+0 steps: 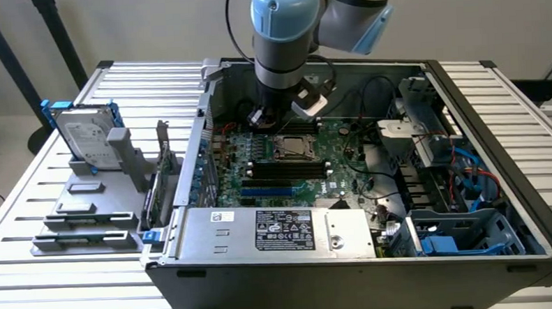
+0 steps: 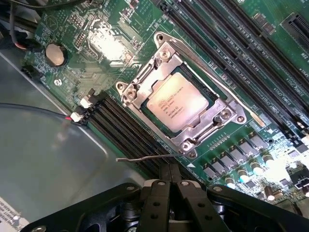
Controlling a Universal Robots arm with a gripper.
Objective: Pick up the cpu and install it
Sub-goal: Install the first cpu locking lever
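With its fingers pinched together on nothing, the gripper (image 2: pixel 170 169) hangs just beside the socket where the cpu (image 2: pixel 177 107) lies, at its 11 o'clock in the exterior view, so a skewed descent could snag the loose retention lever (image 2: pixel 142 158).

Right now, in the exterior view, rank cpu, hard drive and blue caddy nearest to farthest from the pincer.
1. cpu, in its socket beside the pincer.
2. hard drive, outside the case, exterior view's left.
3. blue caddy, case corner, exterior view's right.
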